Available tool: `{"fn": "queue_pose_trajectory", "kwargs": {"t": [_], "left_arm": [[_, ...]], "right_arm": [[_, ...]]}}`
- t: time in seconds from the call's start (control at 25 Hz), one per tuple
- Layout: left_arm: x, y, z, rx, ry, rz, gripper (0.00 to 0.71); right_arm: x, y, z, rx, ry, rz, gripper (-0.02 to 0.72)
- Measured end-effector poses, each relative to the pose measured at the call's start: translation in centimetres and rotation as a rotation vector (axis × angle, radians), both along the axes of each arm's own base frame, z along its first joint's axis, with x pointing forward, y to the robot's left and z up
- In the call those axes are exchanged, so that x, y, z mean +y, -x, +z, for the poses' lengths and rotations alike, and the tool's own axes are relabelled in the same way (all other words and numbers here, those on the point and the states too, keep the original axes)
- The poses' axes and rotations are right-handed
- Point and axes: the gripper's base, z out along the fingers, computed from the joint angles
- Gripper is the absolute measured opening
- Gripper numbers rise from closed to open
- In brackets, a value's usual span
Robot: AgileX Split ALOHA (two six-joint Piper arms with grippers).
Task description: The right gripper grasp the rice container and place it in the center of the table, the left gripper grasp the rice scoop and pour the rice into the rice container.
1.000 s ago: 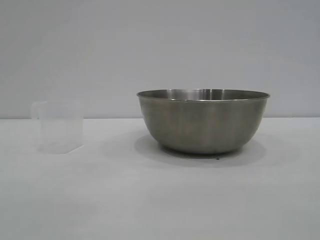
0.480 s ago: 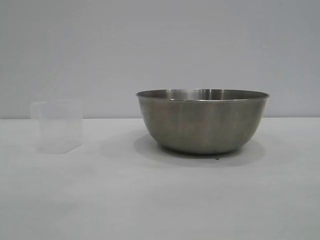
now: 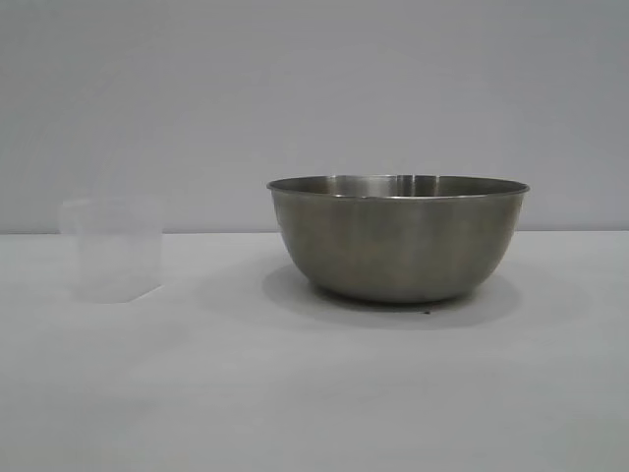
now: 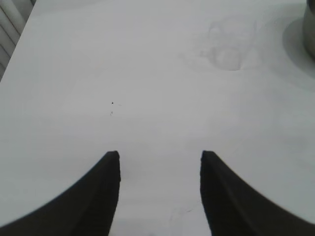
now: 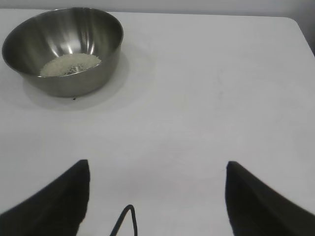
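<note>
The large round stainless-steel mixing bowl with brushed grey sides and a thin rolled rim (image 3: pixel 398 239) sits upright near the middle of the plain white bench (image 3: pixel 314 393), with a small heap of off-white rice grains (image 5: pixel 70 64) lying on its floor. It looks rigid and fairly light, but the curved polished wall would likely slide between fingers; the rolled rim, pinched with one finger inside and one outside, seems the surest place to hold it. Well apart from it stands the small translucent whitish plastic measuring cup with straight sides (image 3: pixel 112 248), upright on the bench; no grains show in it, though its cloudy wall makes that hard to confirm. It appears very light and a little flexible, so a gentle squeeze across its straight walls would probably suit. The left pincer (image 4: pixel 160 160) hangs partly open over bare bench, holding nothing. The right pincer (image 5: pixel 157 169) stands wide and empty, the bowl well ahead of it.
</note>
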Motion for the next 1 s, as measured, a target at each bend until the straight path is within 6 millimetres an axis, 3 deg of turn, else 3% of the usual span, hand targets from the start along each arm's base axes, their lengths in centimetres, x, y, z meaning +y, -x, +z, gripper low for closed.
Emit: {"fn": "queue_pose_trajectory", "kwargs": {"t": [1.0], "left_arm": [[0.0, 0.0, 0.0, 0.0, 0.001, 0.001, 0.321]], "right_arm": [[0.0, 0.0, 0.0, 0.0, 0.0, 0.0, 0.472]]}}
